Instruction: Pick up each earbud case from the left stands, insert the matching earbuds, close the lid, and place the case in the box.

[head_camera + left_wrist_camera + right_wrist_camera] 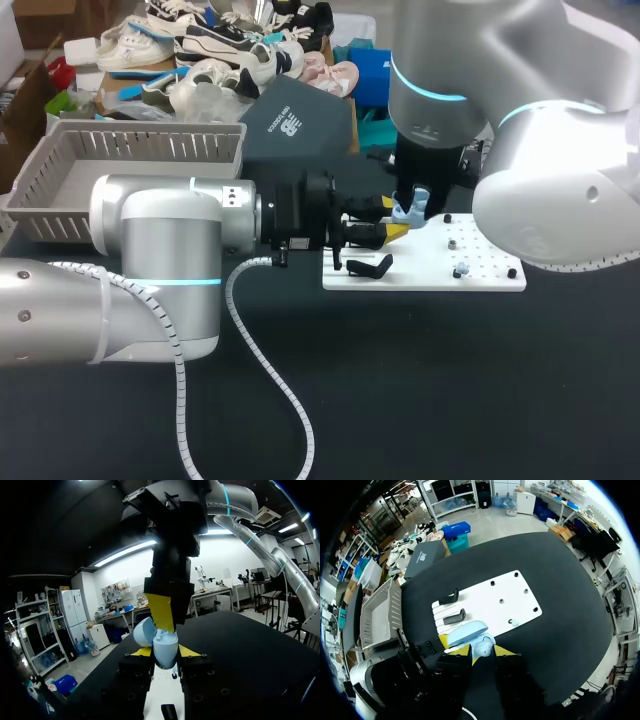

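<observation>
Earbud case: you see the pale blue earbud case held up off the table, above the near-left part of the white board, where your two grippers meet.

Lid: the lid is hinged open and leans off to one side of the case body. Your right wrist view shows the lid spread out just ahead of the body.

Case to left gripper: the case sits squarely between the yellow tips of your left gripper, with its lower body down in the gap and its open top rising above them.

Left gripper: it is parted to the width of the case. One yellow fingertip presses on each side of the body, so it is clamped on the case.

Case to right gripper: your right gripper comes down from above. The case lies directly under and ahead of it, on its centre line.

Right gripper: it reaches the open top of the case, but you cannot tell from these views whether it grips the case, holds something small, or merely stands around it.

Stands: two black stands sit on the left end of the board, below the case, and neither carries anything.

Earbud: one small pale earbud rests on the right part of the board, well apart from both grippers.

Box: the grey slatted box stands at the far left of the table, well away from the case.
</observation>
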`<state>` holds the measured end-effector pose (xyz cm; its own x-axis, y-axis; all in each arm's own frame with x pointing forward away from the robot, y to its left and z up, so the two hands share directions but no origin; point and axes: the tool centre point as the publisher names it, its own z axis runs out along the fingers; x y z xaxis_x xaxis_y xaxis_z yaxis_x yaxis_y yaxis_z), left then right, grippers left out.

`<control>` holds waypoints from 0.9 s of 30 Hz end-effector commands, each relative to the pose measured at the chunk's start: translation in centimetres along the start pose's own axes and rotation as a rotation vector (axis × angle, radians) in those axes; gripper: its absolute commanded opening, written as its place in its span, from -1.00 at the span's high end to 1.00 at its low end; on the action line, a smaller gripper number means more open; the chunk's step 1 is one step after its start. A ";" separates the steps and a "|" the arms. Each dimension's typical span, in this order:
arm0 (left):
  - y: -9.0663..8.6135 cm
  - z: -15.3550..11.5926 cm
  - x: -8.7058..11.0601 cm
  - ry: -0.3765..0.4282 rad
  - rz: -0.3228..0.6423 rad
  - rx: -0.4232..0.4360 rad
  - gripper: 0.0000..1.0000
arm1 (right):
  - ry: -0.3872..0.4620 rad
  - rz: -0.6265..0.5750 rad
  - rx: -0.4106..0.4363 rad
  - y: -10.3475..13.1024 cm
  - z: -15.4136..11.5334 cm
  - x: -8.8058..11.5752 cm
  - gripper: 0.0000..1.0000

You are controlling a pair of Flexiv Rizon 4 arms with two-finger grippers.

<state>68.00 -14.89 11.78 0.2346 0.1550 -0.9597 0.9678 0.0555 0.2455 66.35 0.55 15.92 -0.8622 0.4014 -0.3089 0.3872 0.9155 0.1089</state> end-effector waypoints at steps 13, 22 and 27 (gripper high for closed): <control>0.0 0.1 0.1 -0.002 0.001 -0.002 1.00 | -0.049 -0.094 -0.075 -0.7 -1.7 2.2 0.34; 0.0 0.1 0.1 -0.002 0.001 -0.002 1.00 | -0.105 -0.204 -0.128 -4.0 -1.5 4.8 0.29; 0.0 0.1 0.1 -0.002 0.001 -0.002 1.00 | -0.118 -0.231 -0.128 -5.8 0.3 5.6 0.31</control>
<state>68.00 -14.90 11.78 0.2345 0.1553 -0.9596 0.9678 0.0553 0.2455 59.90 -1.44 14.45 -0.9003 0.1807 -0.3959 0.1608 0.9835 0.0833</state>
